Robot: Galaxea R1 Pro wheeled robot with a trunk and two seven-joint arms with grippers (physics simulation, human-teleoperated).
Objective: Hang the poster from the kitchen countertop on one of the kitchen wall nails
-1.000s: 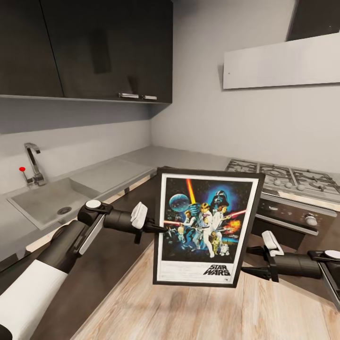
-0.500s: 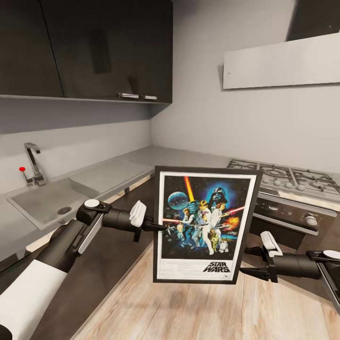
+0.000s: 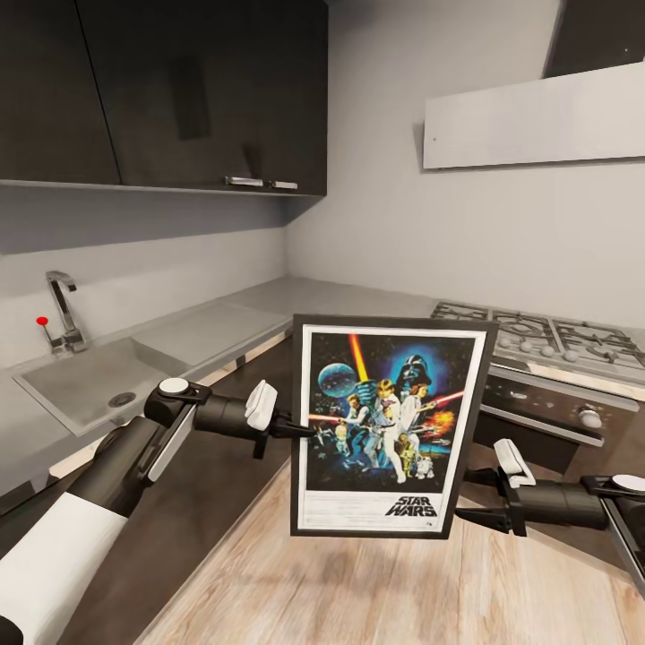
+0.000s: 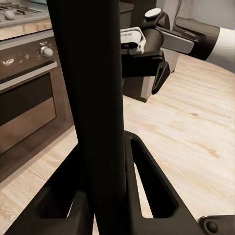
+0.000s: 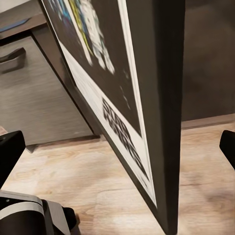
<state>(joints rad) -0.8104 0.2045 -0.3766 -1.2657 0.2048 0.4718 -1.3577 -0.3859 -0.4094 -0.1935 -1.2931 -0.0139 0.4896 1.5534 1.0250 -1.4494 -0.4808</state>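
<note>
A pale grey kitchen wall [image 3: 502, 224] meets in a corner above the smooth pale grey L-shaped counter [image 3: 296, 300], which runs over dark lower cabinets and a light wood-plank floor [image 3: 385, 591]. Dark glossy upper cabinets [image 3: 179, 90] hang over the counter's sink side, where the inset grey sink [image 3: 85, 381] sits beside a chrome tap [image 3: 63, 309]. On the counter's other leg lies a steel gas hob [image 3: 546, 336], with a dark built-in oven [image 3: 537, 412] below it. Above the hob a flat pale grey extractor hood [image 3: 537, 121] juts from the wall, and a tiny dark speck shows on the hood's front near its end toward the corner.

The upright rectangular Star Wars poster in a thin black frame [image 3: 387, 425] is held in the air in front of the counter, off its surface, over the wooden floor, its printed face turned toward the head camera. The left gripper [image 3: 300, 430] is closed on the poster's edge nearest the sink, roughly at mid-height; in the left wrist view the black frame [image 4: 93, 107] runs straight between its fingers [image 4: 147, 181]. The right gripper [image 3: 461, 513] is at the poster's lower corner on the oven side; its fingers stand apart on either side of the frame edge [image 5: 164, 122], and I cannot tell whether they press it.
</note>
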